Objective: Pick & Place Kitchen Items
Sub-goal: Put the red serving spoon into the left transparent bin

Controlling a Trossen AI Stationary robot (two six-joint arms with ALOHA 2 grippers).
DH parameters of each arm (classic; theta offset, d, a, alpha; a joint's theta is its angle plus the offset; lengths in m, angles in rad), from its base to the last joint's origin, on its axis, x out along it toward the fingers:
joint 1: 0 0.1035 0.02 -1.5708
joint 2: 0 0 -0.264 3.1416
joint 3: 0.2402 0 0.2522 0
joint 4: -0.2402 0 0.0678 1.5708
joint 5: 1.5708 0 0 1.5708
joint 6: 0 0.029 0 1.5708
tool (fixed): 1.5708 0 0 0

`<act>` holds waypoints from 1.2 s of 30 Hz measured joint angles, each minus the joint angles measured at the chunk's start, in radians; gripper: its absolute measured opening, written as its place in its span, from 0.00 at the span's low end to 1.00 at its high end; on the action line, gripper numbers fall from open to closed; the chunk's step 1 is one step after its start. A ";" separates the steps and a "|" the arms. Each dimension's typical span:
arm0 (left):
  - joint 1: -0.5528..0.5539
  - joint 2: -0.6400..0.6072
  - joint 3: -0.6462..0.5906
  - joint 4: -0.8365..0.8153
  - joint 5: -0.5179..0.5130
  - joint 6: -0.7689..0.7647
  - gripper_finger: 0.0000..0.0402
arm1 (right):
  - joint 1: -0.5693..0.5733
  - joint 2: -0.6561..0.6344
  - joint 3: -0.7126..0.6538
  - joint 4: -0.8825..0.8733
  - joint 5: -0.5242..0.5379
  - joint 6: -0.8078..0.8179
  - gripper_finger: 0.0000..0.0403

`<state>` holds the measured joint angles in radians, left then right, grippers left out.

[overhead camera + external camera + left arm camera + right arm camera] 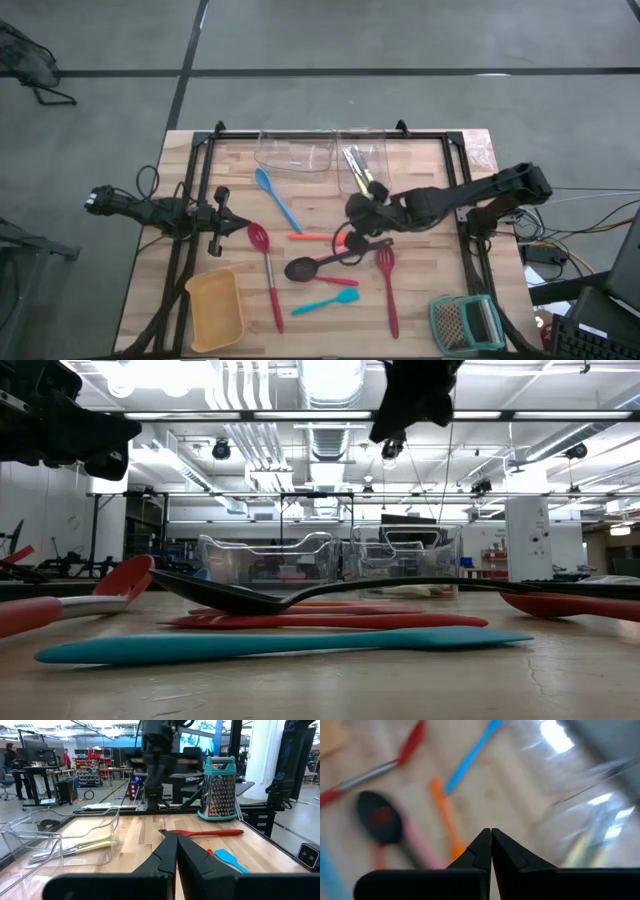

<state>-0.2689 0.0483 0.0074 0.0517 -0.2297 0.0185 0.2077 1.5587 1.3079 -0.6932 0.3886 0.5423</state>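
Observation:
Slim utensils lie flat on the wooden table: a blue spoon (277, 198), an orange spatula (312, 237), a black spoon (320, 264), two long red slotted spoons (268, 275) (388, 285), a teal spatula (325, 301) and a small pink one (340, 281). Yellow-handled cutlery (357, 168) lies in a clear tub (362, 165). My right gripper (490, 832) hangs shut and empty above the table's middle, over the orange spatula (447, 817), slanting down. My left gripper (176, 836) stays shut and level at the table's left side.
A second clear tub (297, 152) stands at the far edge. A yellow tray (215, 308) sits at the near left. A teal-framed metal grater (467, 322) stands at the near right corner. A black frame (330, 135) runs around the table's far and side edges.

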 joint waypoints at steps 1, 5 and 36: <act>0.000 0.000 0.000 0.000 0.000 0.000 0.03 | 0.005 -0.001 0.000 -0.015 -0.051 0.048 0.02; 0.000 0.000 0.000 0.000 0.000 0.000 0.03 | 0.035 0.003 -0.001 -0.127 -0.222 0.243 0.04; 0.000 0.001 0.000 0.000 0.000 0.000 0.03 | 0.244 0.300 -0.019 -0.377 -0.317 0.759 0.66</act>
<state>-0.2689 0.0490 0.0073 0.0518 -0.2296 0.0186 0.4515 1.8583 1.2890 -1.0702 0.0716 1.3009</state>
